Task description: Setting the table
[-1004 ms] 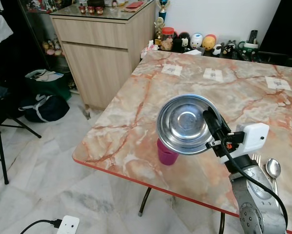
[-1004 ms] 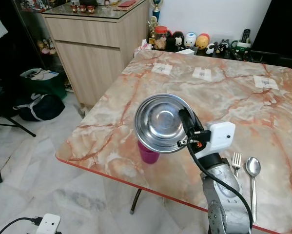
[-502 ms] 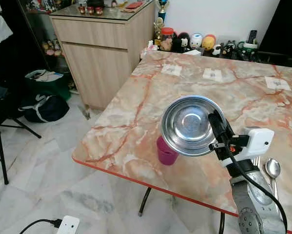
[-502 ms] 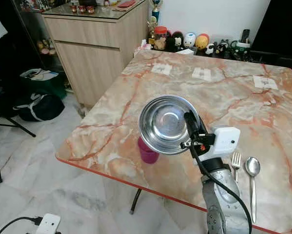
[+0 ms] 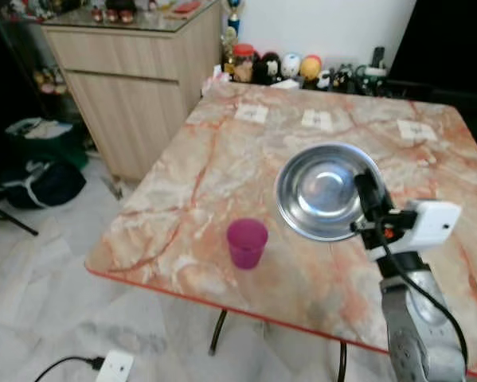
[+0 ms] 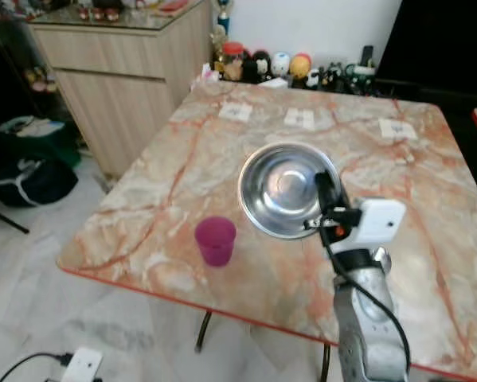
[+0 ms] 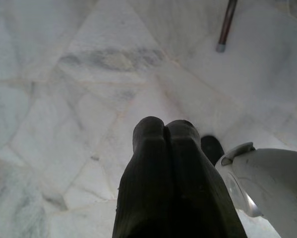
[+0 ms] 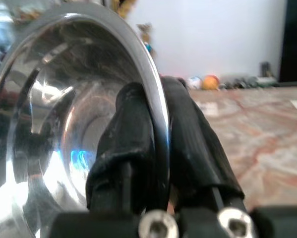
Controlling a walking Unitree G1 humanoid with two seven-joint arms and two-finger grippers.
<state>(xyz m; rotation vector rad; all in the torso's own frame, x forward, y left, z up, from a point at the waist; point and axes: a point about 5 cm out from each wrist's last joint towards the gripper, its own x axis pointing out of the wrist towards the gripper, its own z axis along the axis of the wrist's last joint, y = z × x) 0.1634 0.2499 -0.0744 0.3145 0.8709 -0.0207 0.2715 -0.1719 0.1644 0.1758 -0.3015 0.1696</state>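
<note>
My right gripper is shut on the rim of a shiny steel bowl, holding it tilted above the pink marble table. In the right wrist view the bowl's rim runs between the two black fingers. A magenta cup stands upright on the table near its front edge, to the left of the bowl and apart from it. My left gripper hangs idle over the pale floor, its fingers pressed together with nothing between them.
A wooden cabinet stands left of the table. Small figurines and jars line the table's far edge, and paper squares lie near them. A dark bag lies on the floor.
The camera has shifted, so the whole scene sits differently. The bowl in my right gripper has moved to the right, away from the magenta cup, which now shows in full.
</note>
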